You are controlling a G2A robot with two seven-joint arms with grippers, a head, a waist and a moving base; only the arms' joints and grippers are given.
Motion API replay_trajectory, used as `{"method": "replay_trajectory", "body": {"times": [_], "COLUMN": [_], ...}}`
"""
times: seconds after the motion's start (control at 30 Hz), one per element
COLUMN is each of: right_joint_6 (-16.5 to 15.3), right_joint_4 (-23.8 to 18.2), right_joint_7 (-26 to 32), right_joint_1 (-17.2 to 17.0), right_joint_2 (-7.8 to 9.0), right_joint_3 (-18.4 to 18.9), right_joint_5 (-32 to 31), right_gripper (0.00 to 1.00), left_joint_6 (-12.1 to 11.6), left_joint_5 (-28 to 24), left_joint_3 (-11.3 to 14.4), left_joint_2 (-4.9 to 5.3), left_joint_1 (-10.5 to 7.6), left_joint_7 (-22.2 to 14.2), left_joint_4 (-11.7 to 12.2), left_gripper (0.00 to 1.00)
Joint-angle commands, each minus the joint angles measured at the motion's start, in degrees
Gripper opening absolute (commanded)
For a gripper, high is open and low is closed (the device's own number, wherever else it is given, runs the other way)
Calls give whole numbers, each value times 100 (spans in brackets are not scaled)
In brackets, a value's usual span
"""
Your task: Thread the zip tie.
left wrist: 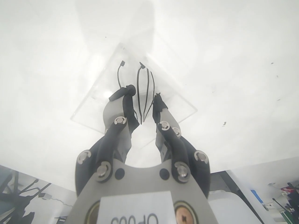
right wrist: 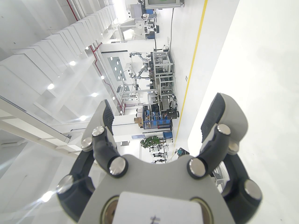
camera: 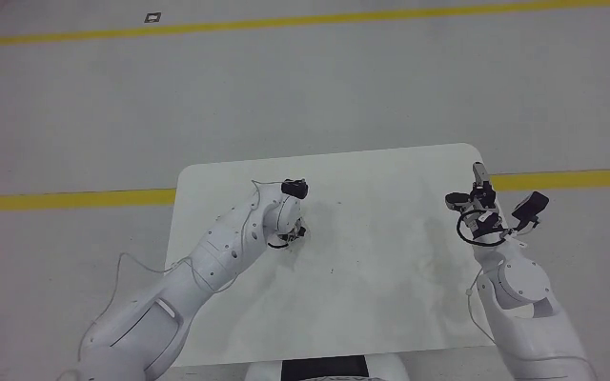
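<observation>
Top view first: white table (camera: 400,286), rounded corners, with a yellow line (camera: 95,199) on the floor beyond it. I see the left arm bent over the table's left-middle, with the left gripper (camera: 294,230) pointing down close to the surface. The right gripper (camera: 467,189) sits at the table's right edge, well apart from the left one and aimed away from the robot.

Left wrist view: the left gripper (left wrist: 144,93) hangs over a clear plastic sheet (left wrist: 177,94) lying flat on the table. Its jaws stand apart, and the fingertips (left wrist: 129,90) are wrapped in black tape. On the sheet lies a small bunch of black zip ties (left wrist: 147,82), side by side, running into the gap between the two fingers. A single zip tie (left wrist: 119,75) lies just beside the bunch, its head end away from the gripper and its tail curving in by one taped fingertip. I cannot tell whether either finger touches a tie. Nothing is gripped.

Right wrist view: the right gripper (right wrist: 162,100) has its jaws wide apart with nothing between the ribbed black pads (right wrist: 210,115). It points along the table's edge toward the workshop, the tabletop to one side of it and the yellow line running across the floor beyond.
</observation>
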Motion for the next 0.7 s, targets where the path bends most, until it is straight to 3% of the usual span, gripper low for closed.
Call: {"method": "replay_trajectory", "body": {"times": [0.0, 0.47, 0.67], "right_joint_6": [0, 0, 0], "right_joint_4": [0, 0, 0], "right_joint_7": [0, 0, 0], "right_joint_1": [0, 0, 0], "right_joint_2": [0, 0, 0], "right_joint_3": [0, 0, 0], "right_joint_5": [0, 0, 0], "right_gripper": [100, 100, 100], "left_joint_6": [-22, -204, -232], "left_joint_5": [-6, -16, 24], "left_joint_3": [3, 3, 19], "left_joint_2": [-5, -30, -39], "left_joint_1": [-4, -36, -42], "left_joint_7": [30, 238, 290], "left_joint_4": [23, 146, 167], "left_gripper": [21, 15, 7]}}
